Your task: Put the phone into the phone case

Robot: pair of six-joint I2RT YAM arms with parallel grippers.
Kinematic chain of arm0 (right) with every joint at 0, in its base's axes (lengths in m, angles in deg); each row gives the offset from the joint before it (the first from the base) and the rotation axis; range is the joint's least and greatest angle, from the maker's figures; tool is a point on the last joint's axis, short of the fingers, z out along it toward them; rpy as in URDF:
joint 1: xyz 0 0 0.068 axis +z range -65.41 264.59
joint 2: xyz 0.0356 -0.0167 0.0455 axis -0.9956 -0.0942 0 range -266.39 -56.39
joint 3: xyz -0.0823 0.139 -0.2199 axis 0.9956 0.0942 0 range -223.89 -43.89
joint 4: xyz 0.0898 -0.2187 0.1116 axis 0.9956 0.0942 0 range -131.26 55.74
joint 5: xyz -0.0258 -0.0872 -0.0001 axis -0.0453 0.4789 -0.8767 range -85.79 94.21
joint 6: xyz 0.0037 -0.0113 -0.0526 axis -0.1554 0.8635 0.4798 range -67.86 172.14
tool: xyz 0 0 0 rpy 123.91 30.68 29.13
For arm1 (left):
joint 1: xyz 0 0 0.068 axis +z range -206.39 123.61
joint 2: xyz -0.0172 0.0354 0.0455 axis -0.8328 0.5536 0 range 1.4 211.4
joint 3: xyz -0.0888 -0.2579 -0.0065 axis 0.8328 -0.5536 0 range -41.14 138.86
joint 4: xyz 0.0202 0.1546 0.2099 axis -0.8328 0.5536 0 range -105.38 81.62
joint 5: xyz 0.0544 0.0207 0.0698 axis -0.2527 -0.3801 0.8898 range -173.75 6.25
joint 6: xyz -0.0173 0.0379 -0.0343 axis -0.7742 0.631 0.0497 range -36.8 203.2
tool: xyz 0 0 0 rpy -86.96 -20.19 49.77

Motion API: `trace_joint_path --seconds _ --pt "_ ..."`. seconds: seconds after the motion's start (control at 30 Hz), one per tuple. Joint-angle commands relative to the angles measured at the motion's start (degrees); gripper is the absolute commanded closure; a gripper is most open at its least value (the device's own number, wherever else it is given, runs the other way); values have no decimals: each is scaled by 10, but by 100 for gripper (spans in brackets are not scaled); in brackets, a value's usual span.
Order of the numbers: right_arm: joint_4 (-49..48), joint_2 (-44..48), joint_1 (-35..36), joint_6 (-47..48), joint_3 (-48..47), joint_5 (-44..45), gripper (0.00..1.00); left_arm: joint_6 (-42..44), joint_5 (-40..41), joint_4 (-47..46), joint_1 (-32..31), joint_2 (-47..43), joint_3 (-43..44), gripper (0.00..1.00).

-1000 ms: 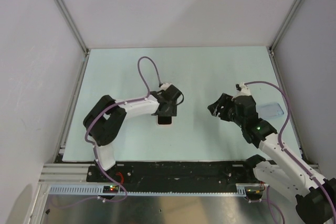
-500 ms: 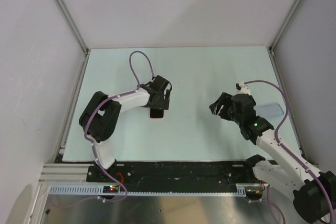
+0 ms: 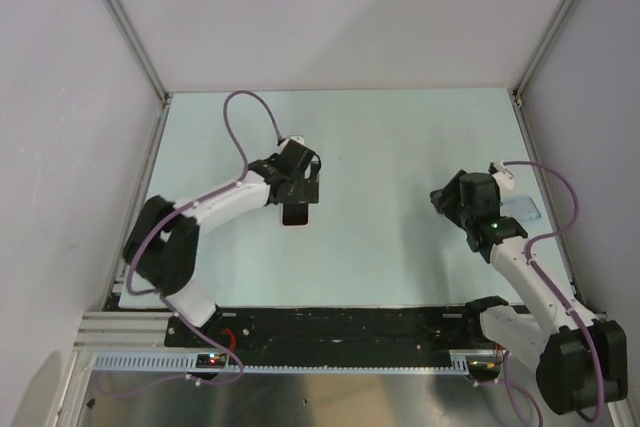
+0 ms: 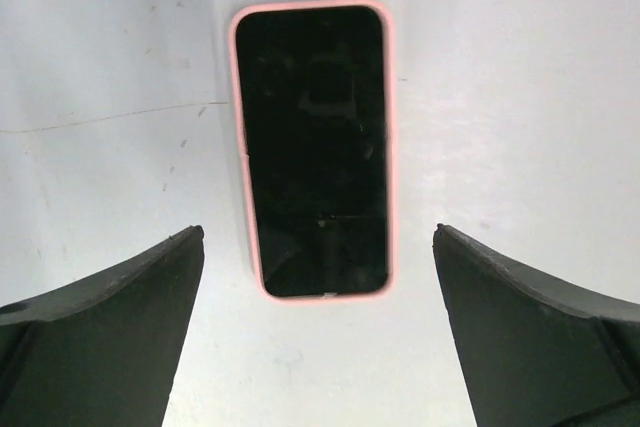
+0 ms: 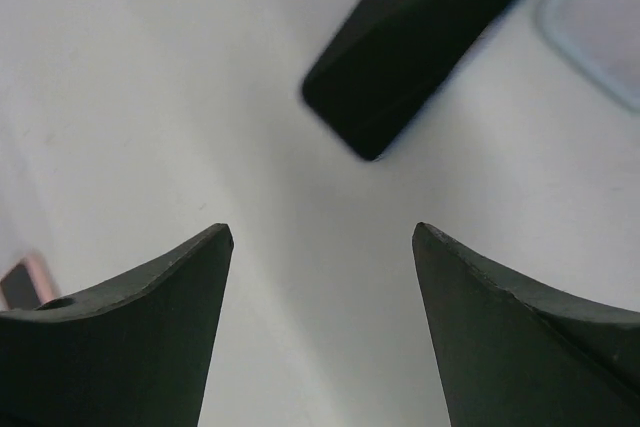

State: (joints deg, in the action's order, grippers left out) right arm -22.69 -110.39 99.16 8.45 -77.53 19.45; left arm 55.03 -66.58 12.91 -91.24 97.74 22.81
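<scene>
Lying flat, glossy black phone [image 4: 312, 152], rounded pink rim

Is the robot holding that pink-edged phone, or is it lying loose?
Lying loose: the pink-edged phone lies flat on the table; the left gripper is wide open, touching neither side.

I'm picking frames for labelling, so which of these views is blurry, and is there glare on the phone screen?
Right wrist view: soft all over, the phone case smeared at its edge. Left wrist view: sharp, the phone showing only faint reflections on its screen, no strong glare. Top view: evenly lit and clear.
</scene>
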Motion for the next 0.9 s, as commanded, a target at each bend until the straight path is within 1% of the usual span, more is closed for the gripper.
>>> trace_joint_path --seconds 0.0,0.07,0.1,0.2,0.27,0.4,0.47,0.6,0.7,0.87 --pt "28 -36 -77 -40 -25 37 22 -49 37 29 -49 -85 16 0" --pt "40 -56 -122 -53 -29 31 22 -61 24 33 -64 -108 11 0" --pt "46 -63 -156 -59 -30 23 23 -66 13 33 -72 -117 7 0" --pt "68 -80 -242 -75 -32 20 29 -64 -7 33 -96 -136 0 0" --pt "79 -83 -288 -81 -32 41 32 -59 -10 33 -107 -140 -2 0" --pt "78 -86 -357 -79 -32 83 34 -62 -27 26 -118 -139 -8 0" --pt "59 -98 -383 -71 -33 75 35 -64 -35 21 -125 -138 -11 0" --pt "22 -154 -417 -64 -48 57 36 -63 -38 18 -135 -139 -14 0" --pt "1 -207 -427 -62 -66 52 38 -61 -35 18 -134 -140 -14 0" --pt "-32 -260 -428 -65 -90 42 41 -63 -33 19 -135 -136 -13 0"
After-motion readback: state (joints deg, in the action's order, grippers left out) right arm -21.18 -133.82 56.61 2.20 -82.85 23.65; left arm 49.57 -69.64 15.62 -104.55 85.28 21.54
